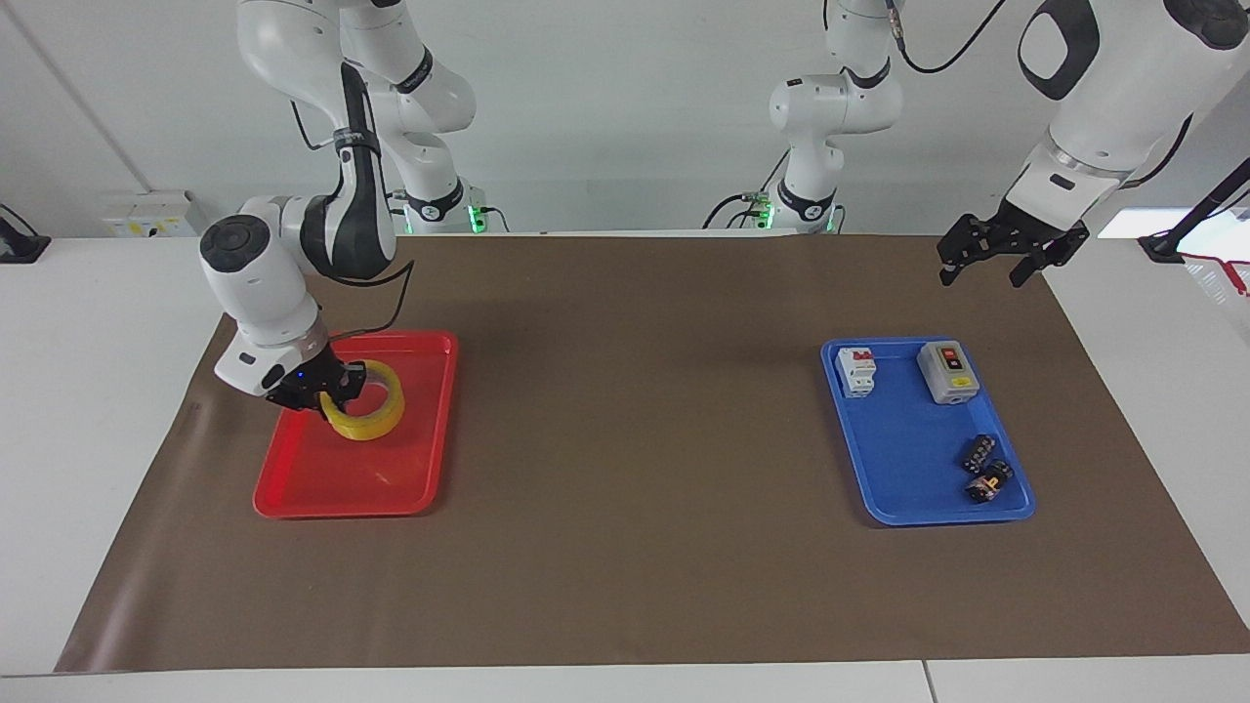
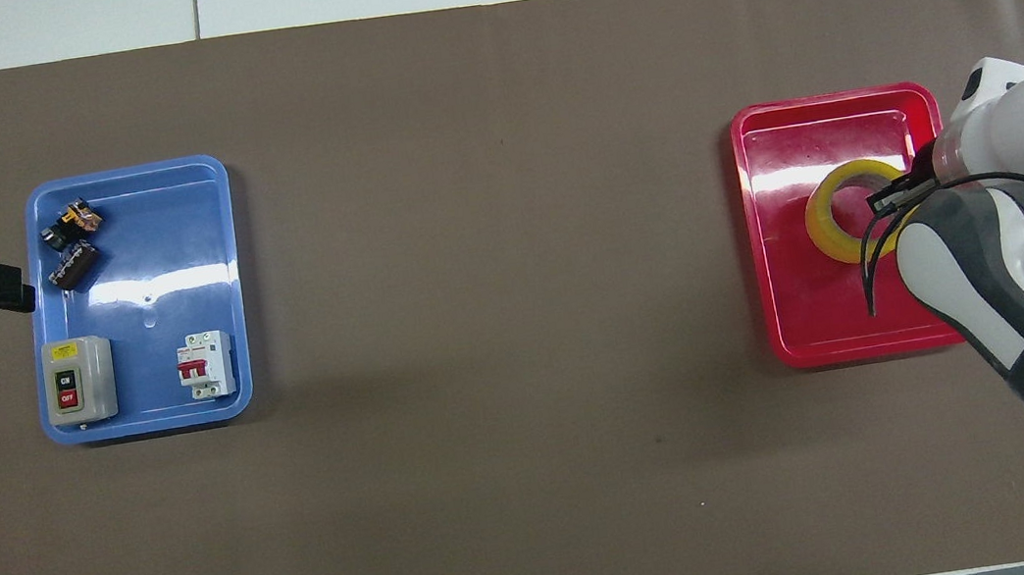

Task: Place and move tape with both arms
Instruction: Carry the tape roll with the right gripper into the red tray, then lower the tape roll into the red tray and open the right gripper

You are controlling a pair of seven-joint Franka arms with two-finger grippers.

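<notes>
Translucent yellow tape ring, pale core, in right pincer's clench over red tray.

A white bench fills most of both views, and a large brown mat covers its middle. In the facing view the mat runs from the upper centre down to the lower edge, with bare white strips at the left and right. A seam splits the bench top at the lower right. A plain pale wall crosses the top of the frame. At the upper left a pale socket box sits at the wall's foot. Soft, even light falls across everything, with a bright patch at the upper right.
</notes>
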